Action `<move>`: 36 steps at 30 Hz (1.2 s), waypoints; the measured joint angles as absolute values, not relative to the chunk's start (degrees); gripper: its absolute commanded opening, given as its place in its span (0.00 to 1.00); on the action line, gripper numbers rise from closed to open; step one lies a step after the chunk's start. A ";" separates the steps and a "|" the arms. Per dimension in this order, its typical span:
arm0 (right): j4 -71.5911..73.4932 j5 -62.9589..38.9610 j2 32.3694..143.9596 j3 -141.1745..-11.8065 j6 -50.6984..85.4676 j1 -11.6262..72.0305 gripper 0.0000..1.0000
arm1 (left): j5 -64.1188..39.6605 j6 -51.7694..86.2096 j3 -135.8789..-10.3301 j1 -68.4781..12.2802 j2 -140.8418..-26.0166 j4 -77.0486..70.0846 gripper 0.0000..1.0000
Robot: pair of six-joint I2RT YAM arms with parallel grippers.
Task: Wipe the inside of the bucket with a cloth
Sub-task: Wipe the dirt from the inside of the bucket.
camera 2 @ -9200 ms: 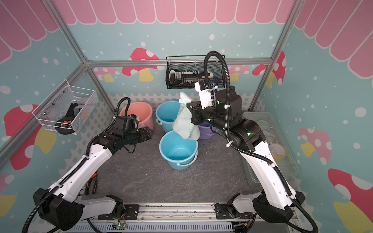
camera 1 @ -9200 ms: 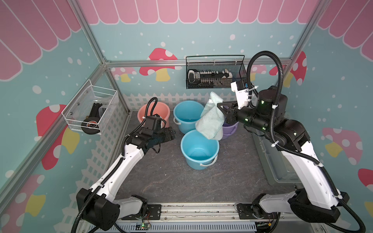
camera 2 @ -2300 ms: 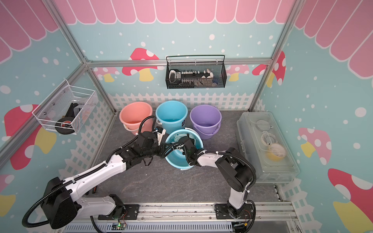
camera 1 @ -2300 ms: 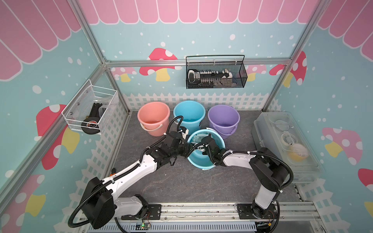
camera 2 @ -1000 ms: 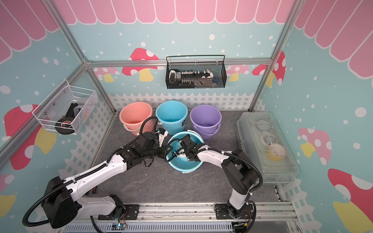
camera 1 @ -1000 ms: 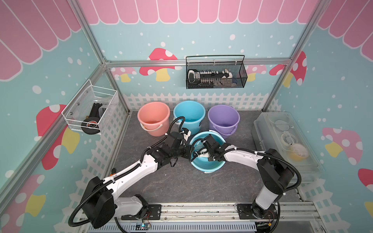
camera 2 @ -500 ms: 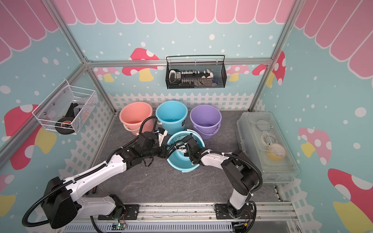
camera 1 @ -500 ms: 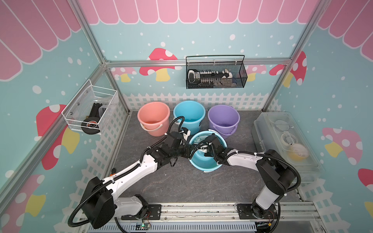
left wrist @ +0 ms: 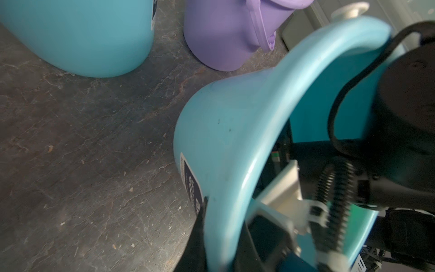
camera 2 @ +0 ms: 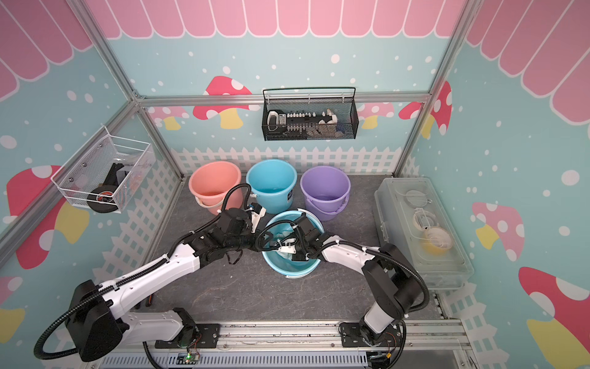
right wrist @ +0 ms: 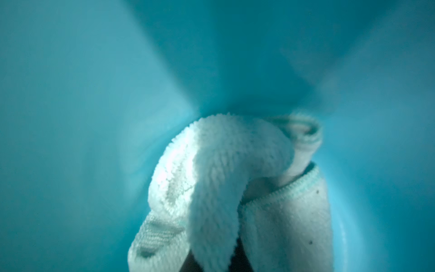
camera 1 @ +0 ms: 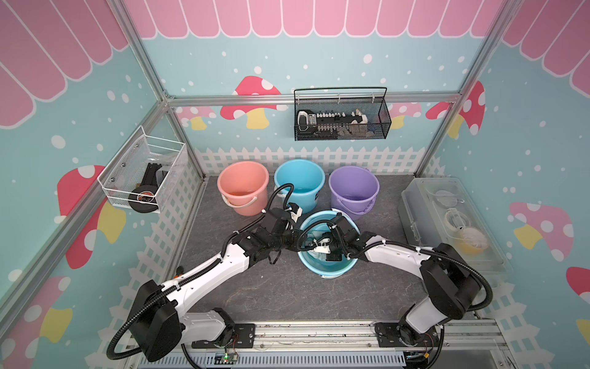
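Note:
The front blue bucket [camera 1: 327, 271] [camera 2: 289, 270] stands on the dark mat, tipped a little. My left gripper [camera 1: 296, 238] [left wrist: 219, 237] is shut on its left rim [left wrist: 237, 179], one finger outside the wall and one inside. My right gripper [camera 1: 321, 252] [right wrist: 219, 259] reaches down inside the bucket, shut on the pale mint cloth [right wrist: 223, 176] [camera 2: 286, 254]. The cloth is bunched against the bucket's inner wall [right wrist: 94, 94] near the bottom. It hides the right fingertips.
A pink bucket [camera 1: 243, 187], a second blue bucket [camera 1: 299, 183] and a purple bucket [camera 1: 353, 190] stand in a row just behind. A clear plastic box [camera 1: 447, 220] lies at the right. Wire baskets hang on the back wall [camera 1: 341, 124] and the left wall [camera 1: 143, 175].
The right wrist has shifted inside the bucket with the cloth, and the bucket has rocked slightly. The left gripper keeps its hold on the rim.

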State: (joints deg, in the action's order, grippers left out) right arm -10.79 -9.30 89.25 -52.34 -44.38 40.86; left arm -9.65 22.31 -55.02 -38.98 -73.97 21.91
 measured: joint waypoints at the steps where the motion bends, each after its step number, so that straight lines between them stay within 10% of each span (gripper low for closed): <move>1: -11.81 -9.06 87.37 -52.34 -45.17 40.93 0.00 | -10.09 22.31 -55.42 -38.89 -74.24 22.52 0.00; 20: -12.58 2.96 69.19 -54.02 -65.65 41.32 0.00 | -17.23 22.28 -64.01 -36.42 -79.44 35.42 0.00; 36: -6.26 1.26 76.75 -58.72 -82.76 42.83 0.00 | -17.63 22.48 -67.66 -35.73 -80.79 43.72 0.00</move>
